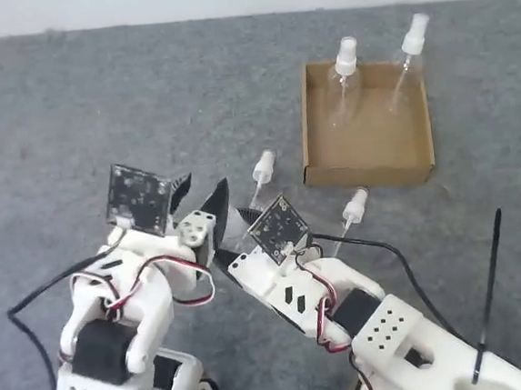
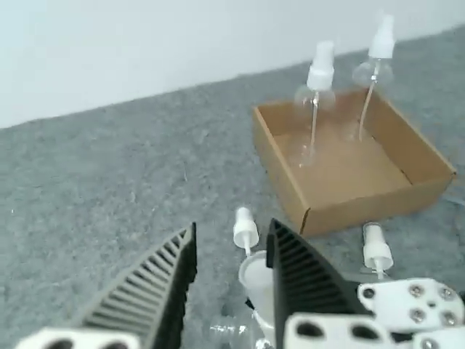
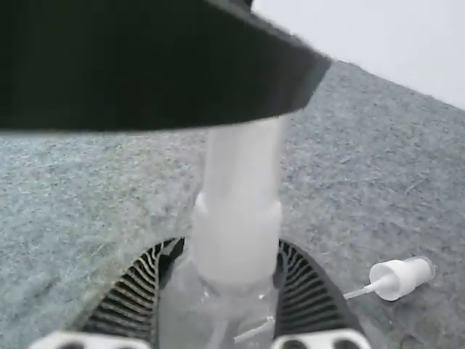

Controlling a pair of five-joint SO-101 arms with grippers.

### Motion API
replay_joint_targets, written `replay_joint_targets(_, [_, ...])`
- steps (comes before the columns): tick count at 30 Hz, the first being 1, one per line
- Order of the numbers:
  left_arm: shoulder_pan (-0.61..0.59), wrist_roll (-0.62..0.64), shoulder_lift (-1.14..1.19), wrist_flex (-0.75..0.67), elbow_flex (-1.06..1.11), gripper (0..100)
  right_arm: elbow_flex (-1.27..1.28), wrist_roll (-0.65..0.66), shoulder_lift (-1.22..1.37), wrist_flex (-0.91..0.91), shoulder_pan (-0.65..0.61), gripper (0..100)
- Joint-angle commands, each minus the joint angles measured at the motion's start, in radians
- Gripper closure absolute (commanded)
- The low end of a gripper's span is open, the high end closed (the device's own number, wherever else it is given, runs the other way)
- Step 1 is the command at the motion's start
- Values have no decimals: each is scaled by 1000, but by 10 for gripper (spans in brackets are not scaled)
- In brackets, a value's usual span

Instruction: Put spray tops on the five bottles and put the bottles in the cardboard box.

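My right gripper [image 3: 229,256] is shut on a clear bottle [image 3: 218,320] that carries a white spray top [image 3: 240,207]. My left gripper [image 2: 229,287] is open just above and beside it, and that white spray top [image 2: 256,275] sits close to one of its fingers [image 2: 298,280]. In the high view the left gripper [image 1: 201,196] stands left of the held bottle [image 1: 240,222]. The cardboard box [image 1: 368,169] at the back right holds two clear bottles with spray tops [image 1: 346,58] [image 1: 414,36]. One loose spray top [image 1: 263,167] lies near the box, another loose spray top [image 1: 356,207] in front of it.
Grey carpet [image 1: 97,100] covers the table, with open room at the left and back. A black cable [image 1: 385,257] runs from the right arm, and a thin black rod [image 1: 492,284] stands at the right front.
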Motion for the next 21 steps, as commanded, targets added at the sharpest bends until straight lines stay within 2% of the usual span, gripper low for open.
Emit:
replay_joint_targets(1, [17,-12,-8,26,15,882,-25,-9,-28,-18,13,992])
replay_joint_targets(5, [9,-52,-17,12,-41,880,-34,-9,-35,45,13,992])
replay_joint_targets(10, [-83,-66,-11,11,-122,879,-35,-8,-33,67,15,992])
replay_joint_targets(14, [-123,-66,-11,17,-117,879,-55,-8,-25,101,44,992])
replay_joint_targets(21, [-124,-68,-18,12,-50,879,-68,-9,-24,151,50,992])
